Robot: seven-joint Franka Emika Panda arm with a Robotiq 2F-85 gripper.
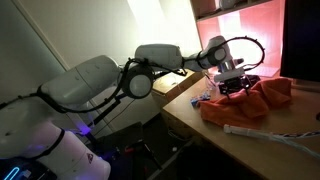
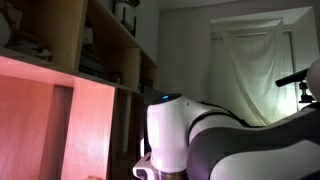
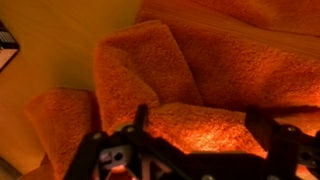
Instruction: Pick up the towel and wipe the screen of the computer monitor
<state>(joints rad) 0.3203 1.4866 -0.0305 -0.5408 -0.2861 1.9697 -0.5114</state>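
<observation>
Although the room is dim, a pale wooden counter shows in an exterior view, running from 6 o'clock out to 3 o'clock, its top smooth and lightly grained. On it, at about 3 o'clock of the frame, lies the towel, a salmon-orange heap of soft folds. In the wrist view its looped terry pile fills the frame from 12 to 5 o'clock, with bare counter at 9 to 11 o'clock. A thin white strip lies on the counter at 5 o'clock of the towel. Behind, at 1 o'clock, a bright pale-orange panel glows, and the dark flat slab at the 3 o'clock edge is probably the computer monitor. The white, rounded arm reaches in from 9 o'clock. Its black end effector hangs right over the towel's 10 o'clock corner, released, its two fingers spread wide with only cloth beneath them. In an exterior view, wooden shelves rise at 10 o'clock and a pale lit curtain hangs at 2 o'clock behind the robot's glossy white body.
</observation>
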